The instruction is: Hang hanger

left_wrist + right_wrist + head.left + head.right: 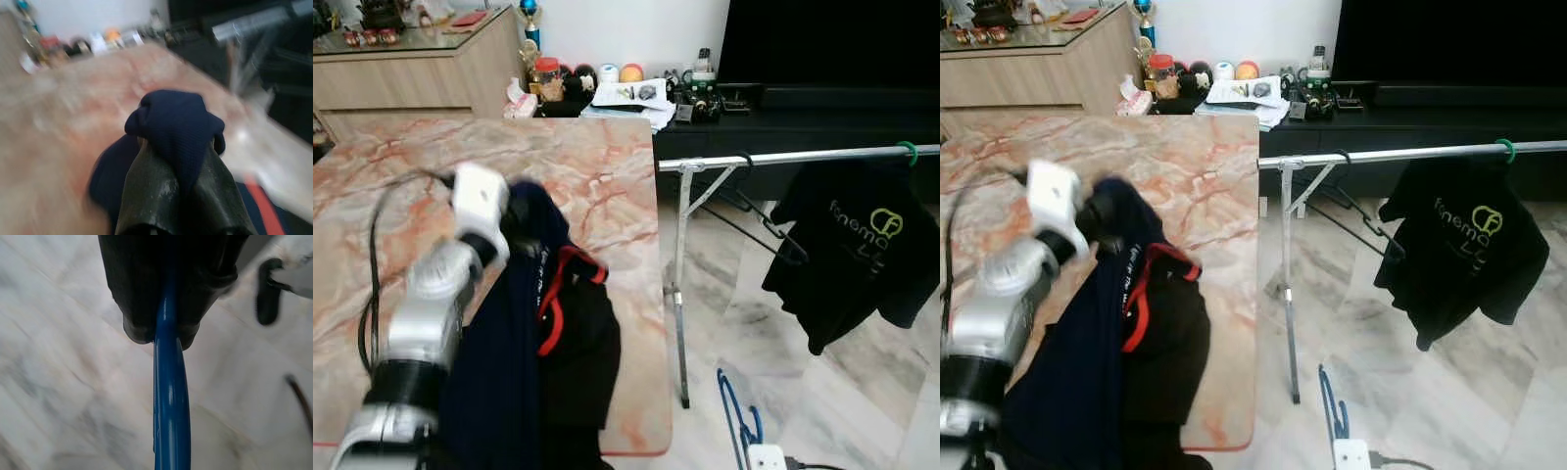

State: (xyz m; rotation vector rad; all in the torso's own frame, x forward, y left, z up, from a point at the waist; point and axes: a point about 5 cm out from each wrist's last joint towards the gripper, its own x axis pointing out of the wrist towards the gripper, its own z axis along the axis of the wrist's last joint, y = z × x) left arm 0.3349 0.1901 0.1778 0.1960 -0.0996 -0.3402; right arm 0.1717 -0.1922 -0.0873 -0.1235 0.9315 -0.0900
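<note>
The left gripper (183, 196) is closed on a bunched fold of the navy garment (514, 333), its two black fingers (146, 196) pinching the cloth so that a knot of dark blue fabric bulges out past the tips. In the head views this arm reaches up from about 7 o'clock over the marble table (578, 166), and the garment, with its red-trimmed neckline, trails from the gripper down toward 6 o'clock across the pink-veined top. The right gripper (161, 330) is clamped shut on the blue hanger (170, 401), whose glossy bar runs out between the fingertips over the pale marble floor (58, 382); in the left eye view the same blue hanger shows low at about 5 o'clock, near the frame edge and just above the white housing of the right arm's wrist. A metal clothes rail (783, 157) crosses the scene at about 3 o'clock, beside the table's edge and standing on a slim upright leg. On it hangs a black T-shirt (857, 250) with pale lettering, carried by a green hook (908, 149), and an empty black hanger (764, 220) hangs nearer the rail's table end. Behind the table a low dark cabinet (783, 122) holds papers, jars and small clutter at about 12 o'clock.
</note>
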